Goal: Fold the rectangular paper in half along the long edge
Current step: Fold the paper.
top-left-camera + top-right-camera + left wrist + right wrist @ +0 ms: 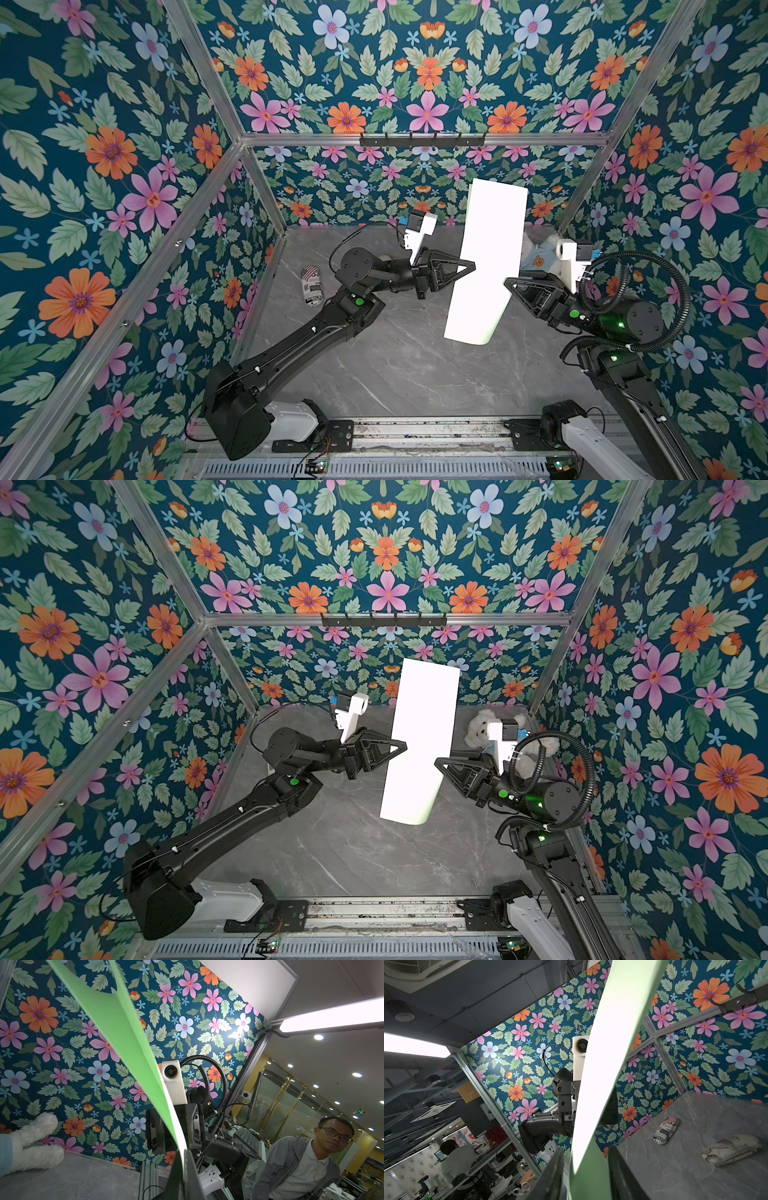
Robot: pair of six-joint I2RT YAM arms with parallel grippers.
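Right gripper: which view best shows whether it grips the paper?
Right wrist view: right gripper open, jaws either side of the rectangular paper. Both top views show only its tip meeting the edge; left wrist view, paper covers it.

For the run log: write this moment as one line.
left tool shut on the rectangular paper | right tool open, jaws astride it | paper held above the table, curved

Glare-white in both top views, mint green in the wrist views, the rectangular paper (486, 257) (419, 737) (124, 1032) (604, 1053) hangs in the air near mid-scene. It is bowed into a narrow strip, with its long axis running roughly from 12 to 6 o'clock.
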